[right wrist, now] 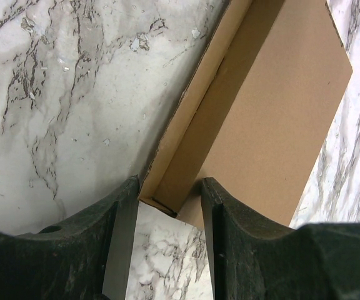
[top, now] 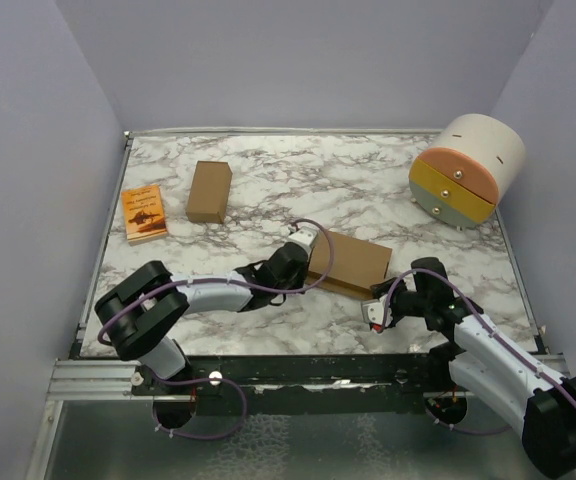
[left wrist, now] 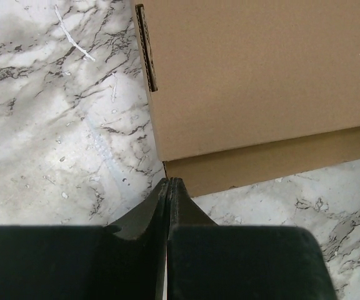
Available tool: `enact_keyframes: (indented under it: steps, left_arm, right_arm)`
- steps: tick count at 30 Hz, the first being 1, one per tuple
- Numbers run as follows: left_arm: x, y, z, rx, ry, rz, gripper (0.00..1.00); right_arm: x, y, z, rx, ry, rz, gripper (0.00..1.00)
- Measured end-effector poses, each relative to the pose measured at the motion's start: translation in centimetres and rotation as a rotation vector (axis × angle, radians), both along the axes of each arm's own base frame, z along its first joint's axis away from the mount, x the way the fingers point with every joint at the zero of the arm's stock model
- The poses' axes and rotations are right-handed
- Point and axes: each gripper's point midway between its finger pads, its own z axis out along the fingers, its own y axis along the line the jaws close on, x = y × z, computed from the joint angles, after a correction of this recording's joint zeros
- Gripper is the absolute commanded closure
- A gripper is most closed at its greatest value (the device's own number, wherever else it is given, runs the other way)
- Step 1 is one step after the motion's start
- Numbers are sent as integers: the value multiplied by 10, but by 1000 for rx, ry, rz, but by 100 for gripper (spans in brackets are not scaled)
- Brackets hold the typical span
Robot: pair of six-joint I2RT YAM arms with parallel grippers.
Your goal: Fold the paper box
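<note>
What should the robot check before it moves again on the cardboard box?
1. Left gripper shut and empty: ok.
2. Its tip by a corner of the paper box: ok; touching it, cannot tell.
3. Right gripper open, with a box corner between its fingers: ok.
4. Box fully folded: cannot tell.
5. Small box and orange booklet well away from the arms: ok.
</note>
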Motion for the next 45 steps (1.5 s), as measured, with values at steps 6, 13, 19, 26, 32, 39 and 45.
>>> enact_keyframes:
  steps: [6,13,19,26,32,39,45]
  left_arm:
    - [11,-5,13,36,2,14,100]
    - [29,-10,27,29,-1,39,100]
    - [20,2,25,17,19,50,88]
    - [-9,44,16,-115,107,129,85]
    - [-39,59,-9,-215,214,191,89]
    - [-45,49,-11,-339,270,224,92]
    - [-42,41,-11,-421,294,258,91]
  right_arm:
    - [0,0,0,0,0,0,57]
    - [0,0,0,0,0,0,49]
    - [-1,1,1,18,29,-27,43]
    - [-2,1,6,31,73,-58,33]
    - [2,7,29,70,72,-59,28]
    - [13,23,77,187,106,-94,30]
    - [41,47,100,359,329,-262,21]
